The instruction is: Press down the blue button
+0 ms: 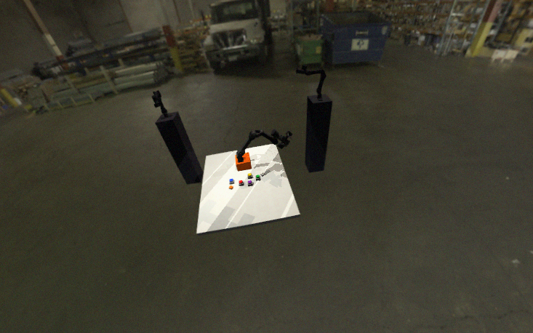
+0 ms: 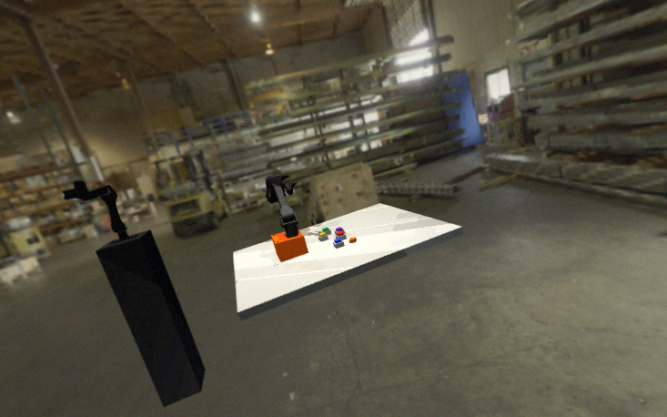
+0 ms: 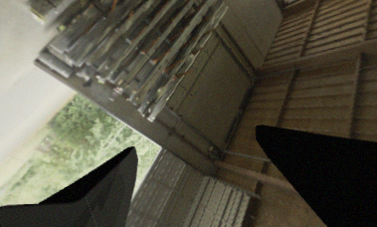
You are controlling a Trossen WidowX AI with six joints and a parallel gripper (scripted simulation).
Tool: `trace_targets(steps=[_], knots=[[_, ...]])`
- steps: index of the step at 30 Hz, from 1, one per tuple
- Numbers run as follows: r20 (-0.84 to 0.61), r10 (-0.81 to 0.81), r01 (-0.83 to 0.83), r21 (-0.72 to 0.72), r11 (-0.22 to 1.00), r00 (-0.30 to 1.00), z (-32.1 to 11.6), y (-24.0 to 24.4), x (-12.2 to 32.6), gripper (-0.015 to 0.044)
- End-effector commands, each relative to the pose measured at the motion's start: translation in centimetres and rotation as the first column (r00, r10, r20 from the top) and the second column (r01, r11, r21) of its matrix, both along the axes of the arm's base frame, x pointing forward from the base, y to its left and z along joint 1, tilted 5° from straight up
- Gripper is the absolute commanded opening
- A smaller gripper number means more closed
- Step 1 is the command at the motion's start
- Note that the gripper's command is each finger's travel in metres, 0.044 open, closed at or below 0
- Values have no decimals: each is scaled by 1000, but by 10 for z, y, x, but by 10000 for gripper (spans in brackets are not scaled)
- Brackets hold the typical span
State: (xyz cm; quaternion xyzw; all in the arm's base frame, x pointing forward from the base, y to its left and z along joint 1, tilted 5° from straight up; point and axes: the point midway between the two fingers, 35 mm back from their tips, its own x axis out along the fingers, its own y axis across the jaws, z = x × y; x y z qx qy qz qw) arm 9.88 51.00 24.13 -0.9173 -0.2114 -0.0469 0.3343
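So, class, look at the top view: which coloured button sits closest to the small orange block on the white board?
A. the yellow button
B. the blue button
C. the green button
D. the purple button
B: the blue button sits right next to the small orange block, at the left end of the cluster, while the green, yellow and purple ones lie further right.

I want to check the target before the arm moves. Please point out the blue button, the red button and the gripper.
blue button [image 1: 231, 180]: top view, on its blue cap.
red button [image 1: 241, 182]: top view, on its red cap.
gripper [image 1: 286, 136]: top view, between the open fingertips.
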Motion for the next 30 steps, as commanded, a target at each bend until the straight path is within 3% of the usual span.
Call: trace_targets(steps=[1,8,14,22,30], knots=[[0,-2,2,1,1000,1000,0,0,4,400],[-37,-62,64,29,998,997,8,-22,117,400],[-144,-121,131,58,990,982,1,-74,219,400],[-376,-214,277,121,953,902,-25,-185,322,400],[-654,-288,527,200,826,699,-65,-328,366,400]])
